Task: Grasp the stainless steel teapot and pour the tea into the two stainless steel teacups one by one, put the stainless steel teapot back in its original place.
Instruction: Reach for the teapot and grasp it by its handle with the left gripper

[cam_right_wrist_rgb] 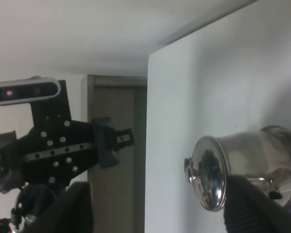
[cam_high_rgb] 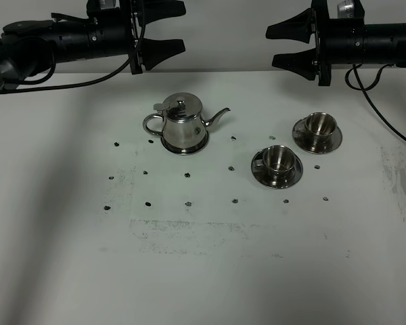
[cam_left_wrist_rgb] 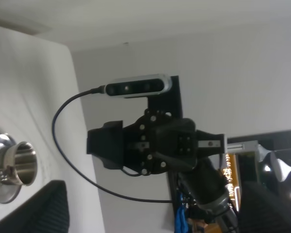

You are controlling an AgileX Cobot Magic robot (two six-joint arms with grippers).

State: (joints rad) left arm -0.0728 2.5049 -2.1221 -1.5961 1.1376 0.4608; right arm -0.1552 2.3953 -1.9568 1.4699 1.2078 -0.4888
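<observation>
The stainless steel teapot (cam_high_rgb: 182, 122) stands upright on its round steel base (cam_high_rgb: 185, 147), the original place, left of the table's middle, with its spout toward the right. The right wrist view shows the teapot (cam_right_wrist_rgb: 250, 155) too. Two stainless steel teacups sit on saucers at the right: the nearer cup (cam_high_rgb: 279, 160) and the farther cup (cam_high_rgb: 319, 124). One cup (cam_left_wrist_rgb: 20, 165) appears in the left wrist view. My left gripper (cam_high_rgb: 168, 28) hangs open above the table's back edge, behind the teapot. My right gripper (cam_high_rgb: 284, 45) is open at the back right, behind the cups. Both hold nothing.
The white table (cam_high_rgb: 203, 257) carries small dark marks in rows around the teapot and cups. A black cable (cam_high_rgb: 382, 122) hangs from the right arm over the table's right side. The two arms face each other across the back edge.
</observation>
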